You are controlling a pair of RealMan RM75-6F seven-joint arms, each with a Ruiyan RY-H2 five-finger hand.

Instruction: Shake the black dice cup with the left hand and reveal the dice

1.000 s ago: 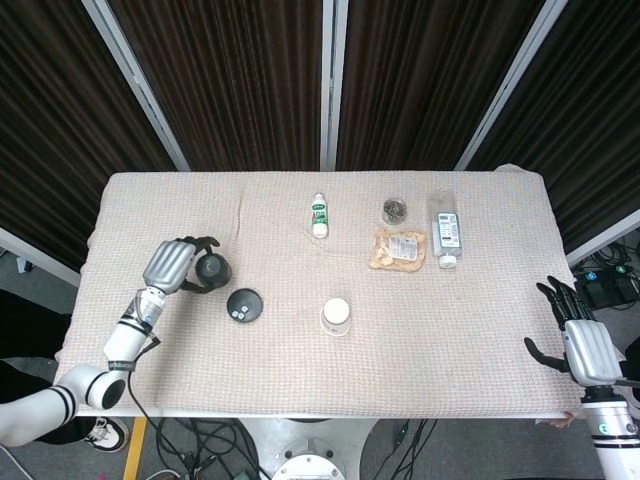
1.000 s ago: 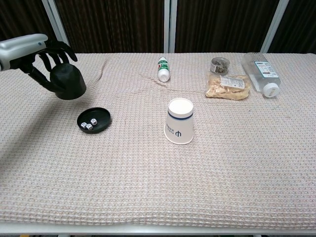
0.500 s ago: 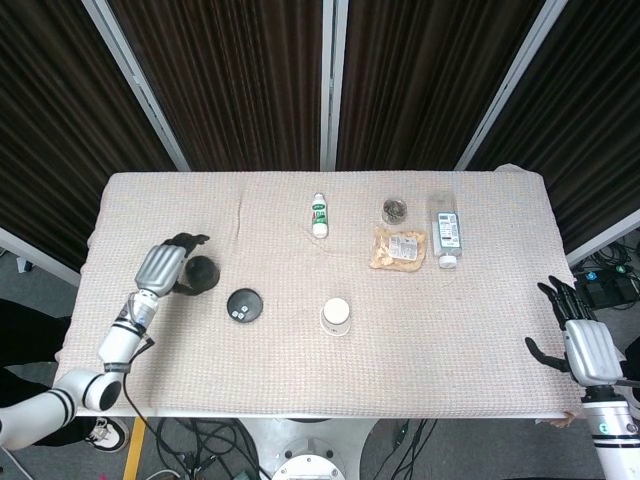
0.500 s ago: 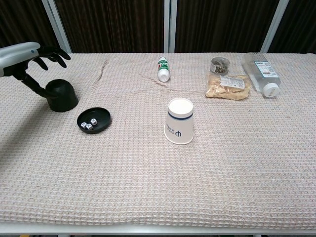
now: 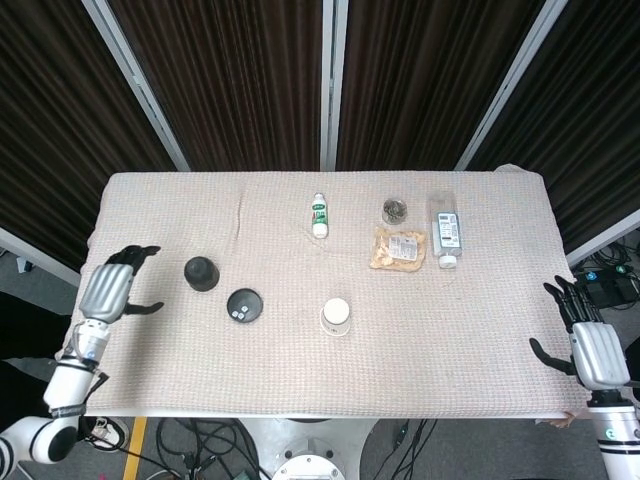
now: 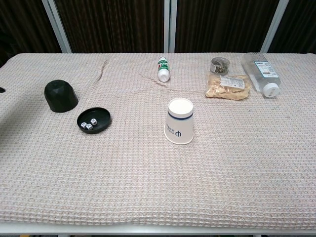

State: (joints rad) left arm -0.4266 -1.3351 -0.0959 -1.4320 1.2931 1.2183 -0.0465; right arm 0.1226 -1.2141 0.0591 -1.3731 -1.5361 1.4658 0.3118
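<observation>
The black dice cup [image 5: 201, 273] [image 6: 61, 96] stands upside down on the cloth at the left, free of any hand. Beside it to the right lies its black round base [image 5: 244, 305] [image 6: 94, 119] with white dice [image 6: 88, 124] showing on it. My left hand [image 5: 110, 291] hovers open at the table's left edge, well apart from the cup, and is out of the chest view. My right hand [image 5: 590, 346] is open at the table's far right front corner, holding nothing.
An upturned white paper cup [image 5: 337, 316] [image 6: 179, 121] stands mid-table. At the back lie a small white bottle [image 5: 319, 215], a small round jar [image 5: 394, 210], a snack bag [image 5: 397, 249] and a clear plastic bottle [image 5: 444, 231]. A beige waffle cloth [image 6: 158, 187] covers the table.
My left hand set the black cup down beside the base, let go of it and drew back left to the table's edge. The right hand has hardly moved.
</observation>
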